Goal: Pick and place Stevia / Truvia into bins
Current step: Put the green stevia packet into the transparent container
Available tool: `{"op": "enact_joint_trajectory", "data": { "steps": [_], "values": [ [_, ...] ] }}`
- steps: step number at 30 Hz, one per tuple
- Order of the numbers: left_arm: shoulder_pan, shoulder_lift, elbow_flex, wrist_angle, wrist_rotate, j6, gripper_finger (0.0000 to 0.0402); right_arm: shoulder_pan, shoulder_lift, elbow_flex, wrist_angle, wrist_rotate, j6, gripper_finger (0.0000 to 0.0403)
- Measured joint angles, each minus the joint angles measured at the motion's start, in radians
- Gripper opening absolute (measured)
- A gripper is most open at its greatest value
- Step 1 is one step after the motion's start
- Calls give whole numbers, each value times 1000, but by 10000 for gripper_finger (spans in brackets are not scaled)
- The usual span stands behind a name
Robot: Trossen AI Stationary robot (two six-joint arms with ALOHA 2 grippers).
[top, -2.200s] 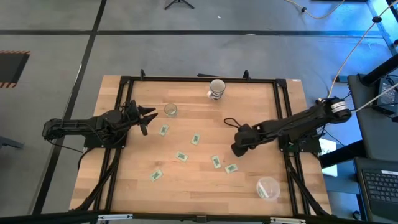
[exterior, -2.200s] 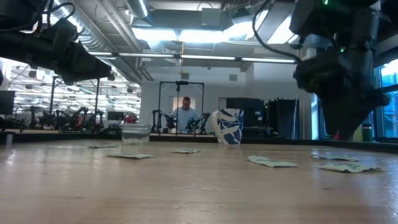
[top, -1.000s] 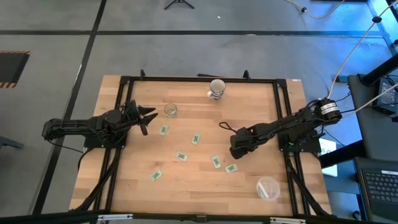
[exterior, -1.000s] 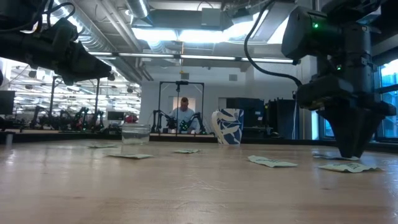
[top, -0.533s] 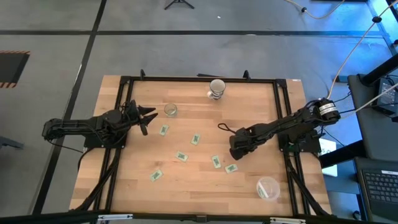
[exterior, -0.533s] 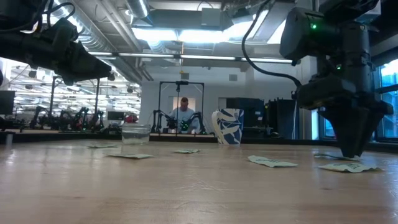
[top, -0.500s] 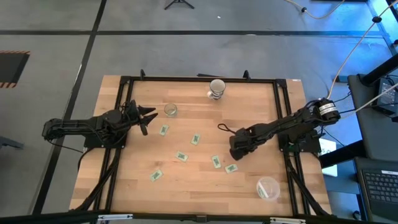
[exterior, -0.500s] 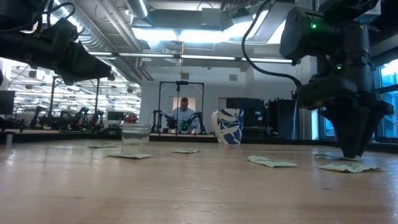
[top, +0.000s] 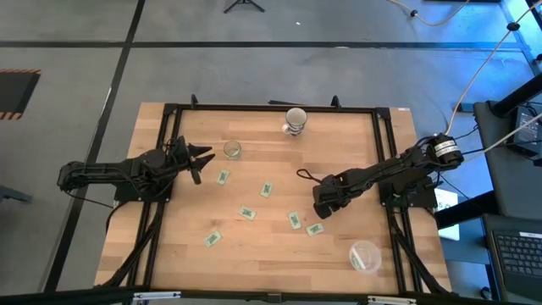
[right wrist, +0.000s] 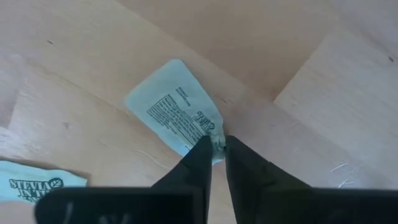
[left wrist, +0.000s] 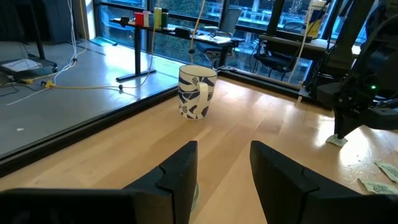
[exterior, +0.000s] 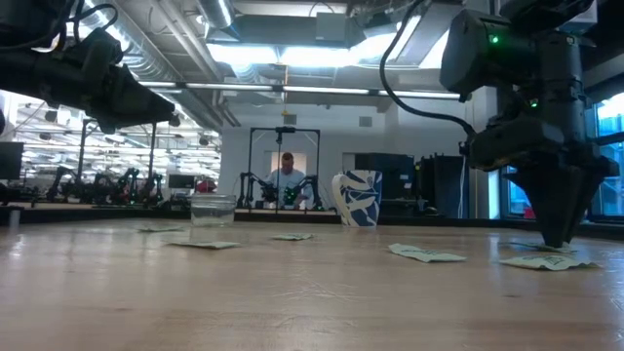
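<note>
Down on the tabletop, a short way from the clear tub (top: 365, 255) toward the table's middle, my right gripper (right wrist: 214, 151) has its fingers nearly together, pinching the edge of one sachet (right wrist: 175, 114) that lies flat on the wood. I judge the hold thin: only the corner sits between the tips. I would squeeze fully, lift straight up slowly, and check the paper comes along before swinging to the tub. My left gripper (top: 201, 161) waits spread apart, far from the tub.
</note>
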Motion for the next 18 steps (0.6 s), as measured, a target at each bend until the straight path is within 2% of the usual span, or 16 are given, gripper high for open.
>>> {"op": "enact_joint_trajectory", "data": {
  "steps": [10, 18],
  "values": [
    [0, 0, 0, 0, 0, 0, 143, 36, -2, 13, -23, -2, -2, 36],
    [0, 0, 0, 0, 0, 0, 143, 76, -2, 187, -243, -4, -58, 36]
  ]
}}
